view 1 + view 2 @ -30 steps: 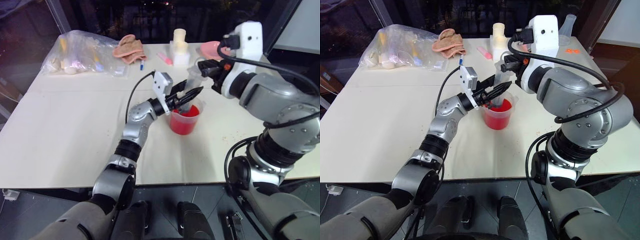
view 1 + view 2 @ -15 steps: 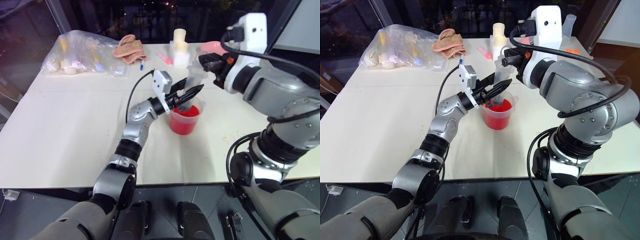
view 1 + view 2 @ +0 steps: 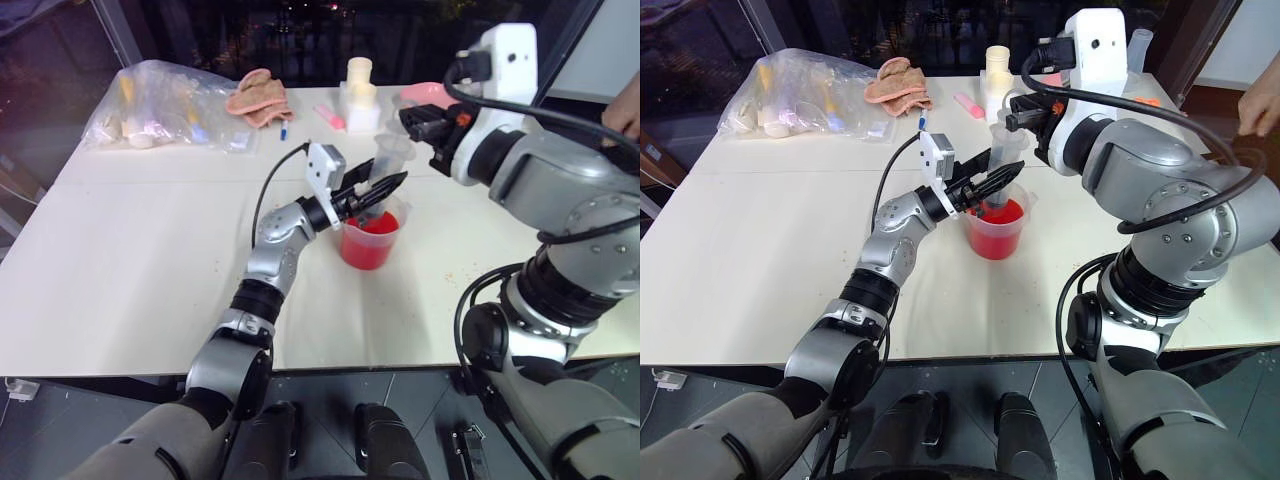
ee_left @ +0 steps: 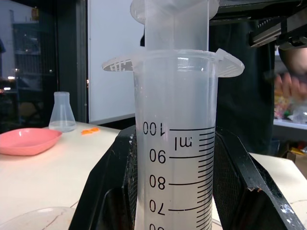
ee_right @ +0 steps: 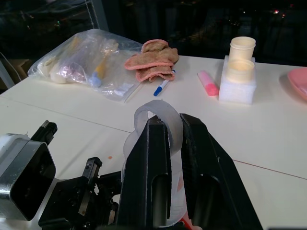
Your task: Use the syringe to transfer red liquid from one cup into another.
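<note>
Syringe (image 3: 1000,150) upright over the middle of the white table (image 3: 760,250), which is the biggest thing before me. At the table's far edge lie a clear plastic bag (image 3: 800,95) of oddments, a crumpled pinkish cloth (image 3: 898,82), a pink marker (image 3: 968,105) and a white block carrying two cream cups (image 3: 997,72); a pink dish (image 4: 26,140) and a clear flask (image 4: 62,112) sit off to my right. The red beaker (image 3: 995,228) stands near the centre, red liquid (image 3: 998,215) filling most of it, and the syringe's lower end dips into it. My left gripper (image 3: 995,180) is clenched around the graduated barrel just above the beaker's rim. My right gripper (image 5: 175,158) is clamped on the white plunger's top flange. A person's hand (image 3: 1262,95) shows at the right edge.
</note>
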`<control>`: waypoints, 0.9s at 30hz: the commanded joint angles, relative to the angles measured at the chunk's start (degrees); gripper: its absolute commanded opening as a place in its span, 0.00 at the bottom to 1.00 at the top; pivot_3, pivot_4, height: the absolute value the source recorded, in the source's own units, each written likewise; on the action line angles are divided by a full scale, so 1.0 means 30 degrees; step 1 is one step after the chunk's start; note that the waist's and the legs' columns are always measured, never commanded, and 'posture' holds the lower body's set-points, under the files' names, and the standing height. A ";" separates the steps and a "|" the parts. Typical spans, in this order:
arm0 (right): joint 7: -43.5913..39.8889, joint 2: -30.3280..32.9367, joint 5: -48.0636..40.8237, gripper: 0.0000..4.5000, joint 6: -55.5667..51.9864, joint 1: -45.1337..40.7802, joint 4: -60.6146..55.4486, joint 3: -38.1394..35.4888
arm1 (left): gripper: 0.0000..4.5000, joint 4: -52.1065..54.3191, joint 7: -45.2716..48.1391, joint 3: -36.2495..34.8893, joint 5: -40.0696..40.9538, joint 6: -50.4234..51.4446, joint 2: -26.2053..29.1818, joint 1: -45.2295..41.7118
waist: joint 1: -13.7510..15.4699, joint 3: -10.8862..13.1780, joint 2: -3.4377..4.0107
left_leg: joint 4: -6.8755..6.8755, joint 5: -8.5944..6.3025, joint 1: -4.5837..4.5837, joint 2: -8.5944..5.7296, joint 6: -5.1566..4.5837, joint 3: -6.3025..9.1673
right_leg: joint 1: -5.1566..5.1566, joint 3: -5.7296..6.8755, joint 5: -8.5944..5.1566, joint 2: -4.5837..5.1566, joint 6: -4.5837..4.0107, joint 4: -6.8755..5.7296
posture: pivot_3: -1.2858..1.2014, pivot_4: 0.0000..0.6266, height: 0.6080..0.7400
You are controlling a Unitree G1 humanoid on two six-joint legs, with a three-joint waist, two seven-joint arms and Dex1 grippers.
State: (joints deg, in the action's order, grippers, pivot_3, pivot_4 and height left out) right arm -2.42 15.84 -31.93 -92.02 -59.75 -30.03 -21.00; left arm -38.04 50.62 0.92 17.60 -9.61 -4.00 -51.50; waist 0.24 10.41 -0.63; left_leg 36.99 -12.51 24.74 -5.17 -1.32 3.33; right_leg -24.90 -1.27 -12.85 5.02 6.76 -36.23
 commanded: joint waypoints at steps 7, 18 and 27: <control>-0.0096 0.0014 0.0409 0.10 0.0331 -0.0991 -0.1074 -0.0503 | 0.33 -0.0130 0.0190 0.0215 -0.0203 -0.0282 -0.0154 -0.0299 | 0.0001 0.0000 0.0001 | -0.0002 0.0000 0.0000 0.0000 0.0000 0.0000 | -0.0001 0.0000 0.0000 0.0000 0.0000 0.0001 | 0.52 0.24 1.00; -0.1444 0.0770 -0.0766 0.98 -0.0159 -0.0184 -0.1689 -0.1266 | 0.33 -0.0175 -0.1175 -0.1180 0.0595 -0.0297 -0.0238 -0.2091 | 0.0029 0.0004 0.0000 | -0.0008 -0.0001 0.0001 -0.0002 -0.0001 0.0003 | 0.0002 0.0006 0.0000 -0.0005 0.0000 0.0015 | 0.52 0.24 1.00; -0.2888 0.3313 -0.4227 0.98 -0.0159 0.0322 -0.2151 -0.4131 | 0.33 -0.0015 -0.2369 -0.2755 0.1957 0.0771 0.0126 -0.4211 | 0.0107 0.0008 -0.0004 | -0.0011 -0.0008 0.0006 0.0003 -0.0012 0.0005 | 0.0012 0.0017 -0.0001 -0.0002 0.0002 0.0039 | 0.52 0.24 1.00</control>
State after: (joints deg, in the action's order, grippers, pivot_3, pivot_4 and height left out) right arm -11.20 25.09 -42.89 -92.10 -57.32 -35.17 -31.25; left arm -40.21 44.40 -5.87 21.57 -7.80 -3.86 -61.07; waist 0.56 10.43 -0.64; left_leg 36.95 -12.53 24.75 -5.16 -1.36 3.34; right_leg -24.87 -1.22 -12.85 5.01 6.77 -36.12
